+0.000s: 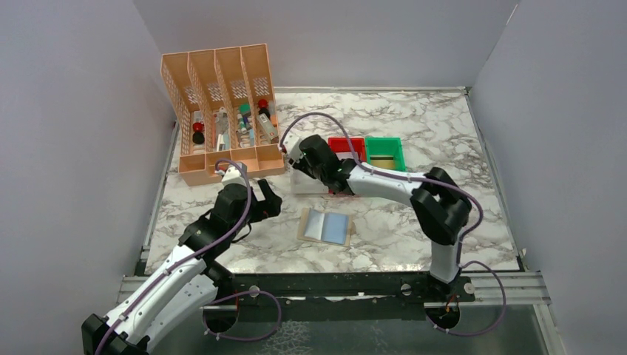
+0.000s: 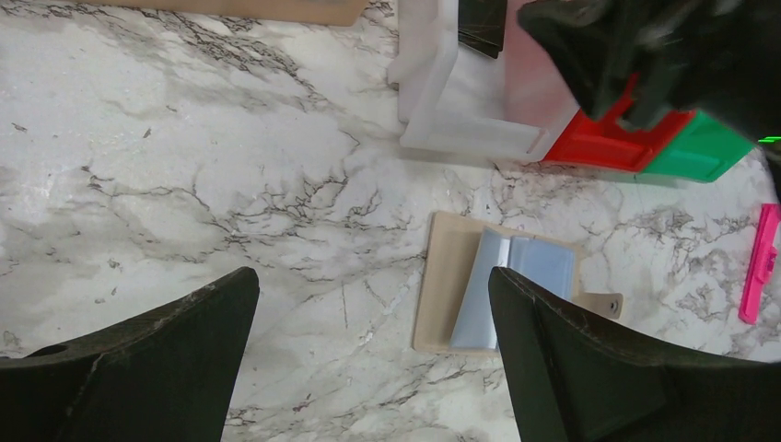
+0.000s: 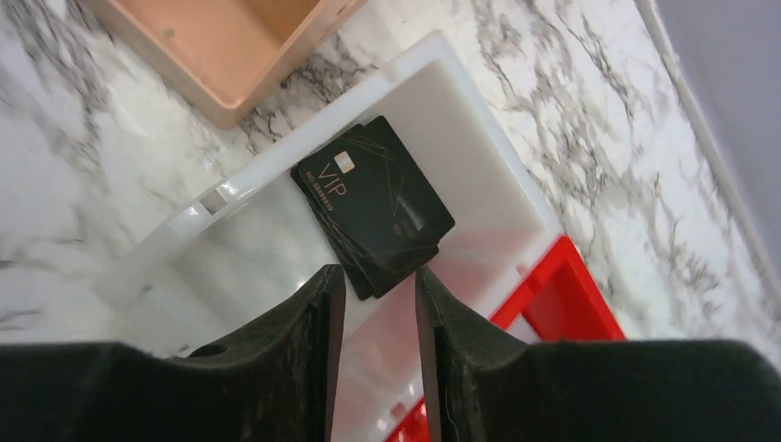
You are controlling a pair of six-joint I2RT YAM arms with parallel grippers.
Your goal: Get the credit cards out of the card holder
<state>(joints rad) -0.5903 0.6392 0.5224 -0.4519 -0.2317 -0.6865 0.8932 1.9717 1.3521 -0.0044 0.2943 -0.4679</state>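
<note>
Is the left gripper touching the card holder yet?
Apart. The top external view shows a strip of bare tabletop between the left gripper and the card holder. The gripper is open wide and grips nothing.

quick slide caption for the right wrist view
Credit cards stacked in the white bin, right gripper jaws parted over them, red bin alongside.
</note>
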